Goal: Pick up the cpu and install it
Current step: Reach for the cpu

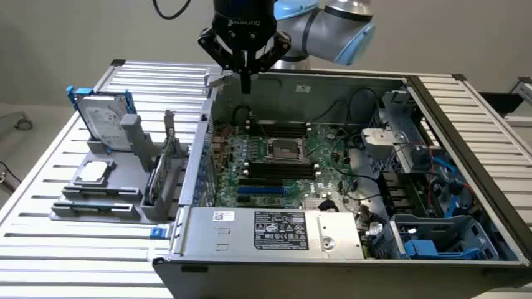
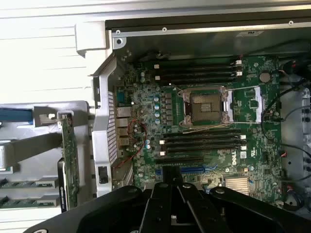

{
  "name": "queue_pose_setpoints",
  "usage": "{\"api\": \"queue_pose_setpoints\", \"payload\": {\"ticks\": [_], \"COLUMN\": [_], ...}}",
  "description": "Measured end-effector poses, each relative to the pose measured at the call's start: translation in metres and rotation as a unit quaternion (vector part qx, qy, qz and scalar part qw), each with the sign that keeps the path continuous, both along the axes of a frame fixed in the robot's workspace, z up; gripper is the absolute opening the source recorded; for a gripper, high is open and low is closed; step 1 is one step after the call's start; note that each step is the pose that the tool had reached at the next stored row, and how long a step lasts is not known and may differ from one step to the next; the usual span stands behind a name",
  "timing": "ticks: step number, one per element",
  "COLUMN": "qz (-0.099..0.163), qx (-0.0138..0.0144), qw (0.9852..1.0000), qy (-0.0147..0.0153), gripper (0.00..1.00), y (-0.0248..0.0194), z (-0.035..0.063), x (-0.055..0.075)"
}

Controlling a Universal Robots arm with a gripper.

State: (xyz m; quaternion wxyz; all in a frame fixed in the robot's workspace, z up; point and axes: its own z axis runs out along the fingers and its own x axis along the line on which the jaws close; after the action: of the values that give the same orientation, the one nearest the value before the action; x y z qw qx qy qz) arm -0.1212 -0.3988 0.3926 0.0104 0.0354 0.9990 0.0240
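Gripper [image 1: 246, 86] hangs clenched on nothing, its tips pressed together into one point, above the inside of the open computer case [image 1: 332, 280]. Below and ahead of it, the motherboard socket [image 1: 283, 149] lies uncovered. The cpu [image 1: 94, 171] lies flat on the grey holder [image 1: 124, 208] outside the case, well apart from the gripper toward the exterior view's left, near the upright hard drive [image 1: 106, 121].

The cpu [image 1: 94, 172], a small pale silver square chip, is lying flat in a grey tray [image 1: 116, 188] at the exterior view's left.
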Motion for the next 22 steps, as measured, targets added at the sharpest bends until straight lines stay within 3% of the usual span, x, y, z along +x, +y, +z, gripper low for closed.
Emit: {"api": "queue_pose_setpoints", "payload": {"ticks": [9,22], "qz": [0.0,0.0], "qx": [0.0001,0.0011], "qw": [1.0,1.0], "qy": [0.0013,0.0023], "gripper": [0.11,0.11], "y": [0.0,0.0112], "z": [0.0001,-0.0057], "x": [0.0,-0.058]}}
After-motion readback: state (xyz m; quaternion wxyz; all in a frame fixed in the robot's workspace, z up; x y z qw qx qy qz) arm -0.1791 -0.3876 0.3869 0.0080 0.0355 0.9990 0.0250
